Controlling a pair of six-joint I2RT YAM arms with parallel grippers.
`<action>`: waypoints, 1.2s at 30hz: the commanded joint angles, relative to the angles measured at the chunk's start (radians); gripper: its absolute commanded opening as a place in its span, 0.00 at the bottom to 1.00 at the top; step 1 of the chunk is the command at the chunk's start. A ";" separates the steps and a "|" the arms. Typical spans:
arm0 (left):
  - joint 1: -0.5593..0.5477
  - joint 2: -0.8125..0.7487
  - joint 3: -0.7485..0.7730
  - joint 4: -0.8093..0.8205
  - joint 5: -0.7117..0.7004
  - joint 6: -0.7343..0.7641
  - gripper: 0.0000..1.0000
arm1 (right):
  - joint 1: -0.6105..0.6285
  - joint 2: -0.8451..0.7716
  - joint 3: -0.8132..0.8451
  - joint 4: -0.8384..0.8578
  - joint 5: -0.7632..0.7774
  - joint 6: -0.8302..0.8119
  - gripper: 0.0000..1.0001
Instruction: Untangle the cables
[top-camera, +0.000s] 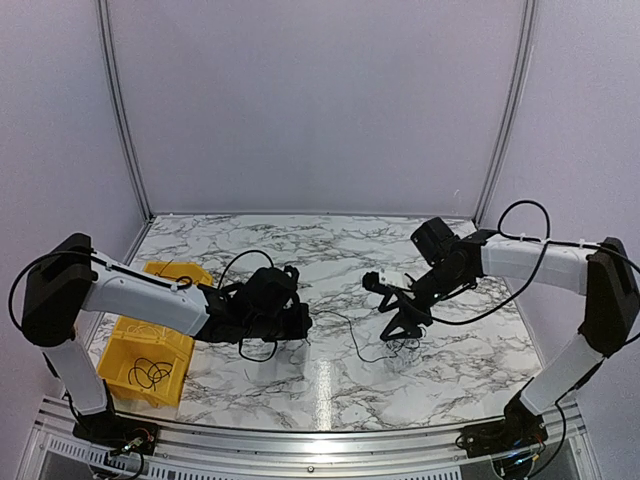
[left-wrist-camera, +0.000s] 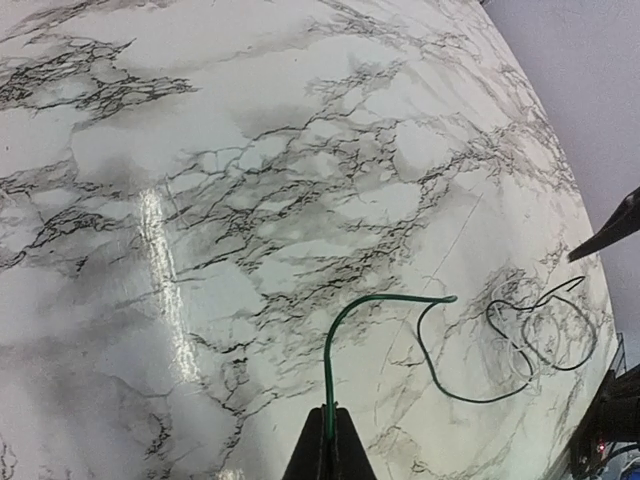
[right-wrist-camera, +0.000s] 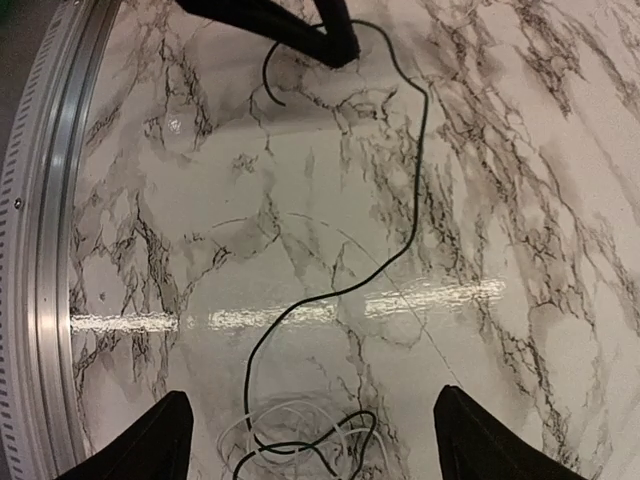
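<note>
Landmark: yellow bin (top-camera: 140, 335), set at the left edge of the marble bench (top-camera: 320, 245).
Inside the bin: coiled cables (top-camera: 150, 373), thin and black, lying in loose rings at its near end.
Left pincer (left-wrist-camera: 328, 425): just right of the bin, low over the bench; closed tight on one end of the dark cable (left-wrist-camera: 400, 297).
Dark cable: rises from the clamped tips, arcs over away from the bin, drops to the bench, then snakes on in slack curves toward the tangled loops (right-wrist-camera: 300, 445).
Tangled loops: well right of the bin, flat on the bench; a few small overlapping rings, dark strands with paler ones among them. Knotted or merely overlapped: impossible to tell.
Right pincer (right-wrist-camera: 312, 392): farther from the bin than anything else named here, hanging over the tangled loops; spread wide, fingers (right-wrist-camera: 140, 445) to either side of the loops, gripping nothing.
Contact with the bench: impossible to tell from the wrist view, though the fingertips show near the lower edge.
Spacing: left pincer and right pincer well apart, with only the slack run of dark cable on the bare marble between.
</note>
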 joint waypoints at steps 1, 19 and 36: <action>-0.008 -0.027 0.023 0.086 0.006 -0.031 0.00 | 0.074 0.012 -0.044 -0.005 0.107 -0.039 0.85; -0.005 -0.048 0.012 0.083 -0.003 -0.004 0.00 | 0.159 0.133 -0.093 0.049 0.204 -0.059 0.50; 0.097 -0.629 -0.005 -0.379 -0.401 0.191 0.00 | 0.133 0.181 -0.208 0.130 0.326 -0.011 0.09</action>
